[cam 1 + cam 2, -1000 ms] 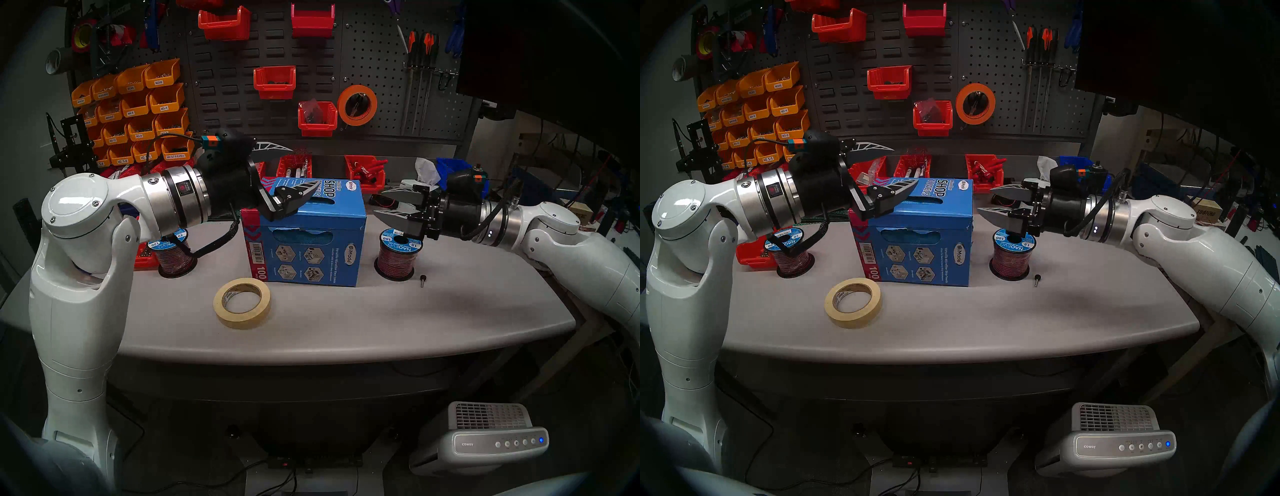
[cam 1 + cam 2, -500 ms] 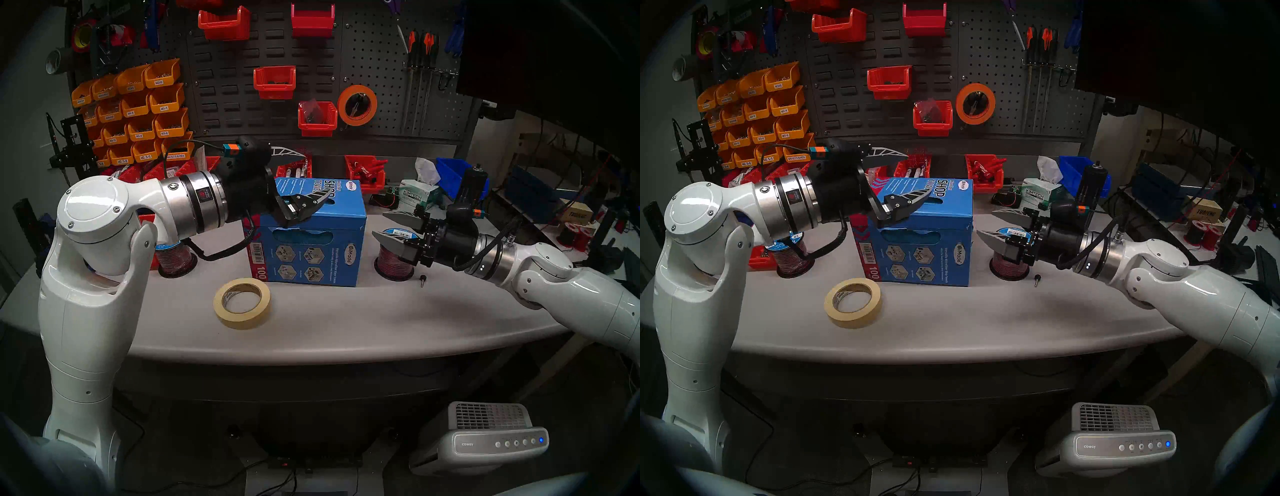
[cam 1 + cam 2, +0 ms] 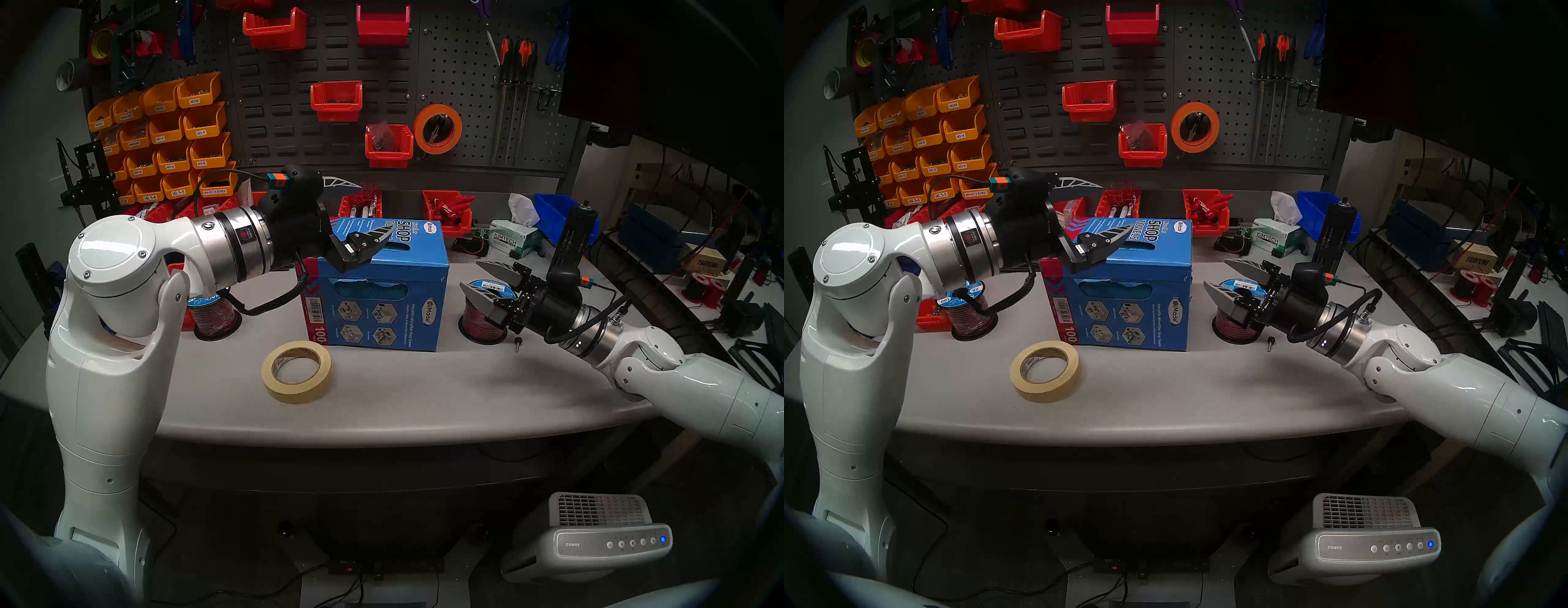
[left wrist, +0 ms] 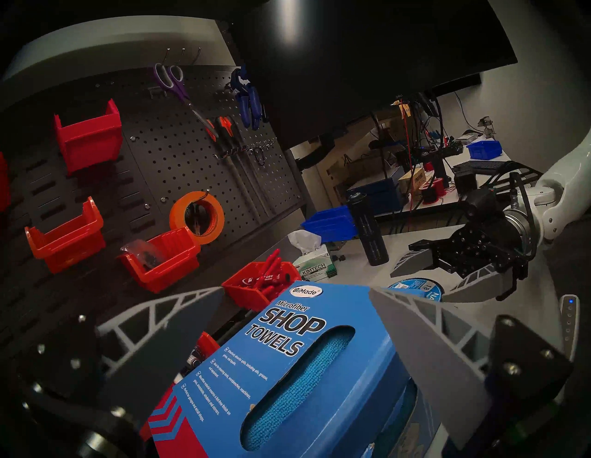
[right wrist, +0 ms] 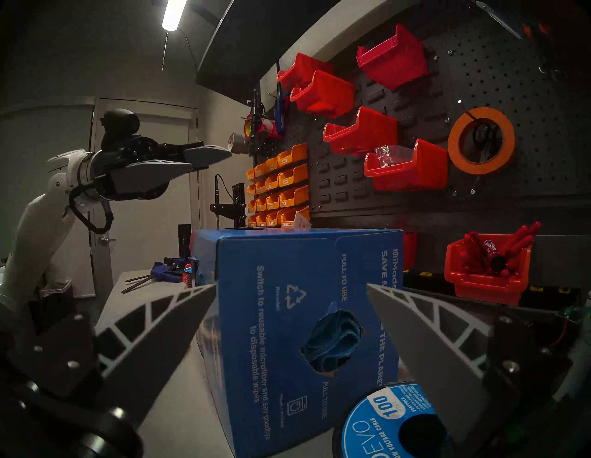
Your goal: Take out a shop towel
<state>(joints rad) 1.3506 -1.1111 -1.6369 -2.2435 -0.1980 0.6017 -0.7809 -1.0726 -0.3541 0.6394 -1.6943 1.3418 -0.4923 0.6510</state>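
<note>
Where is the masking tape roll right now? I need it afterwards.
In the head view, the masking tape roll lies flat on the table, just front-left of the blue shop towel carton.

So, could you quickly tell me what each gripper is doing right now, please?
Left gripper: open, holding nothing, above the blue box.
Right gripper: open, holding nothing, beside the box.
</note>
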